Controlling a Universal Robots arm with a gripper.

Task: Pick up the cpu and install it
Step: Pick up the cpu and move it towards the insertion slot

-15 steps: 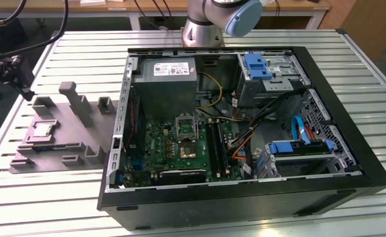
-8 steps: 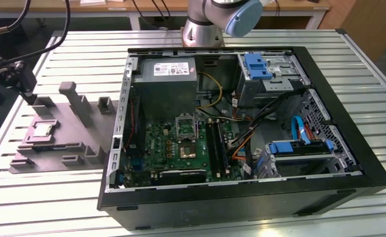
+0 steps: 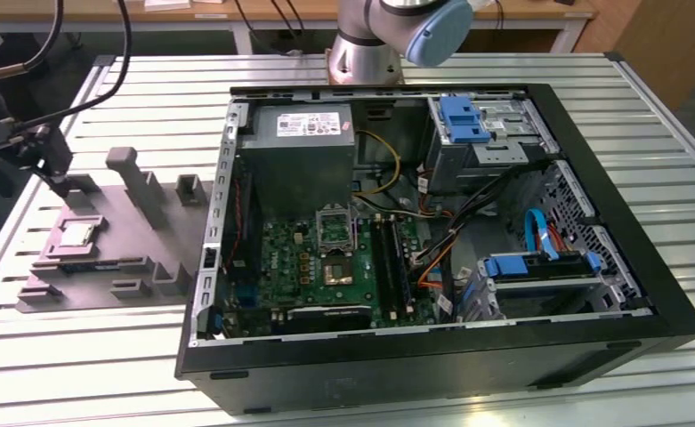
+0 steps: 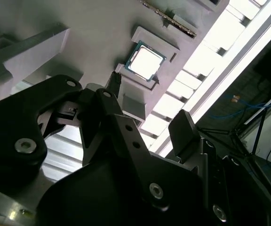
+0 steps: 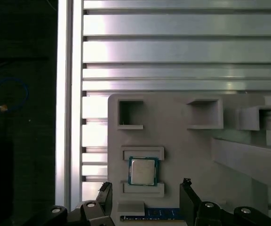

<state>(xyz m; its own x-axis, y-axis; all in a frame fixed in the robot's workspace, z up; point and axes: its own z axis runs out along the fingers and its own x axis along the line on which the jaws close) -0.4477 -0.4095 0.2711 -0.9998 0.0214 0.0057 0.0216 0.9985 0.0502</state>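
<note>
Silvery cpu (image 5: pixel 142 171) sits seated in a grey tray (image 5: pixel 173 136) slot, exterior view's left, so the part-open, empty gripper (image 5: pixel 146 188) hovering over it can straddle it.

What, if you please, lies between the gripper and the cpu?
In the first wrist view, the raised ledge of the grey fixture, bordering the cpu, lies in that stretch. The gripper has its jaws open, holding nothing.

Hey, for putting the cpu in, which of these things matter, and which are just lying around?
For the job: cpu in its grey holder tray; open gripper near it; motherboard in the case.
Just lying about: power supply box; blue drive brackets; slatted table.
</note>
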